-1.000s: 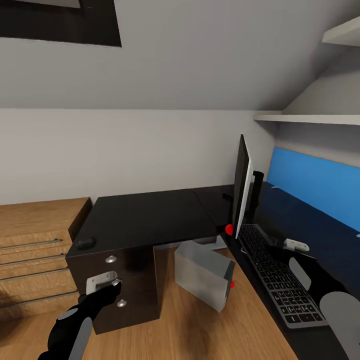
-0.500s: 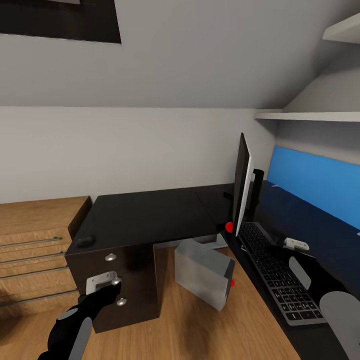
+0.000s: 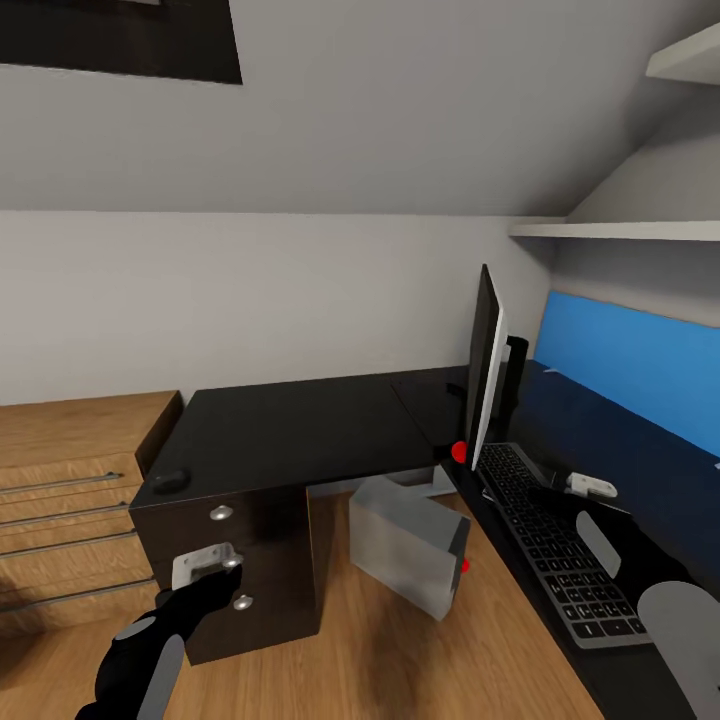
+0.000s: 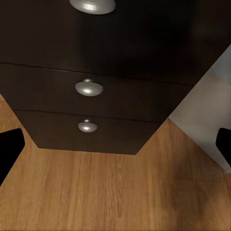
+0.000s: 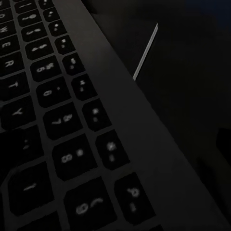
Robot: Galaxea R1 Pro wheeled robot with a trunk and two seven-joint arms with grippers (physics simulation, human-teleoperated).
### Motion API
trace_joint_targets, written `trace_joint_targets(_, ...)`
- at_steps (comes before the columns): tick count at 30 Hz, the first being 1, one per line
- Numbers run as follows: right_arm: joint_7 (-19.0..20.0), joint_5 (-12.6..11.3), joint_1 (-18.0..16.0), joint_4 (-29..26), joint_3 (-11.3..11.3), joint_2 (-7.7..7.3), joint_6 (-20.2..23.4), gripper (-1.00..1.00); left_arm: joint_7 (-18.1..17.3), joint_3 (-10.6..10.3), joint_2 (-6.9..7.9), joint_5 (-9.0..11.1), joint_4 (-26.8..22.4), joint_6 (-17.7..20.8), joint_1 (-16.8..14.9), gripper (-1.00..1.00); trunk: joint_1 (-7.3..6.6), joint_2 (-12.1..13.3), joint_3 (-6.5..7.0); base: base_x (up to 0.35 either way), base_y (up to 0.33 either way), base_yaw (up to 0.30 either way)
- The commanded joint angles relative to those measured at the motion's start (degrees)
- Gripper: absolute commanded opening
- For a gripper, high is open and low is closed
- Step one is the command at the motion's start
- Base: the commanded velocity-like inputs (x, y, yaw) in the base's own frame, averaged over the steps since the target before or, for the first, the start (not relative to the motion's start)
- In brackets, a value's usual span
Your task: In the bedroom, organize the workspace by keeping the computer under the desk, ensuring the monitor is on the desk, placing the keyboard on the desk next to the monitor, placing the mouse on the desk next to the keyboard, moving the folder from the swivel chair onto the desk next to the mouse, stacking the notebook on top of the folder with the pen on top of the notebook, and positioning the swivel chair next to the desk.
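Note:
The desk (image 3: 300,430) has a glossy black top, and its dark drawers (image 4: 86,53) carry round silver knobs. The small dark mouse (image 3: 170,481) lies at its front left corner. The monitor (image 3: 487,370) stands edge-on at the desk's inner corner. The keyboard (image 3: 560,545) lies in front of it on the right wing, close up as the keyboard (image 5: 57,134) in the right wrist view. The grey computer (image 3: 410,545) sits tilted on the floor under the desk. My left gripper (image 3: 205,565) is open just in front of the drawers. My right gripper (image 3: 590,487) hovers open over the keyboard's far edge.
A light oak dresser (image 3: 70,480) with long bar handles stands to the left of the desk. A blue panel (image 3: 630,360) and white shelves (image 3: 600,235) line the right wall under the sloped ceiling. Oak floor (image 3: 350,650) lies open in front of the drawers.
The whole head view has shifted very slightly. Both arms and the things on the desk hold their places.

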Motion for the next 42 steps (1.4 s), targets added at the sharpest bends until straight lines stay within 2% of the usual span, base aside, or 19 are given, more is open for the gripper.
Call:
trace_joint_targets(1, -0.2, -0.9, 0.0, 1.3, 0.6, -0.07, 0.2, 1.00, 0.4, 0.0, -0.04, 0.6, -0.1, 0.2, 0.0, 1.00, 0.00, 0.0, -0.07, 0.000, 0.000, 0.000)
trace_joint_targets(24, -0.3, -0.9, 0.0, 1.4, 0.6, -0.06, 0.2, 1.00, 0.4, 0.1, 0.08, 0.5, 0.1, 0.1, 0.0, 1.00, 0.00, 0.0, -0.07, -0.073, 0.000, 0.000)
trace_joint_targets(36, -0.3, -0.9, 0.0, 1.4, 0.6, -0.06, 0.2, 1.00, 0.4, 0.2, 0.14, 0.5, 0.1, 0.2, 0.0, 1.00, 0.00, 0.0, -0.07, -0.282, 0.000, 0.000)
trace_joint_targets(42, -0.3, -0.9, 0.0, 1.4, 0.6, -0.06, 0.2, 1.00, 0.4, 0.2, 0.14, 0.5, 0.1, 0.2, 0.0, 1.00, 0.00, 0.0, -0.07, -0.095, 0.000, 0.000)
